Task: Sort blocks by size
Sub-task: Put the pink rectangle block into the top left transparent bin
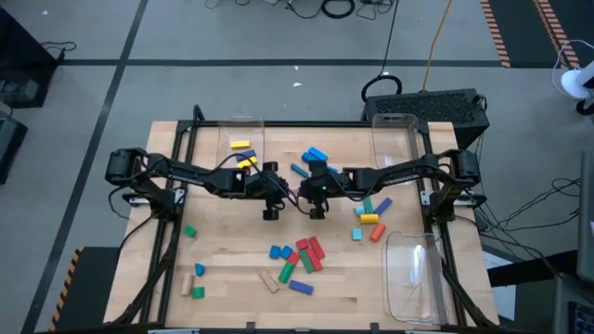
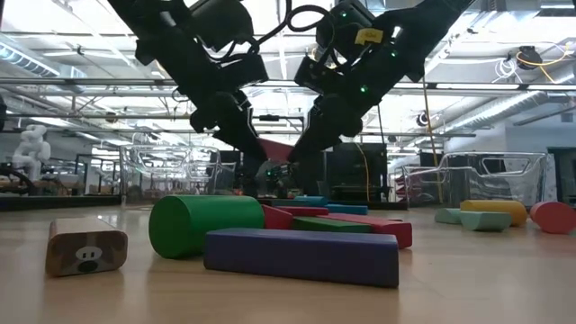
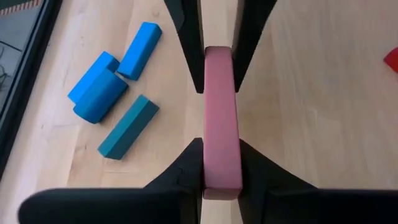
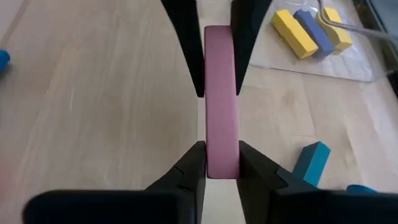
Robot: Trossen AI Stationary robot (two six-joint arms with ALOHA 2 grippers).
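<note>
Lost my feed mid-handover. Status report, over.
Left gripper and right gripper both shut on one red bar, mid-table, above the wood. Other blocks scattered below; nothing blocking.

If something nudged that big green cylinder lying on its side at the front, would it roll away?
Probably. The green cylinder lies on its curved side on the smooth wooden table, so a sideways push should roll it. The purple bar and red blocks right beside it would likely stop it quickly.

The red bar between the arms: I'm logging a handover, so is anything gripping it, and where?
Both grippers hold the red bar: the left gripper clamps one end, the right gripper the opposite end.
</note>
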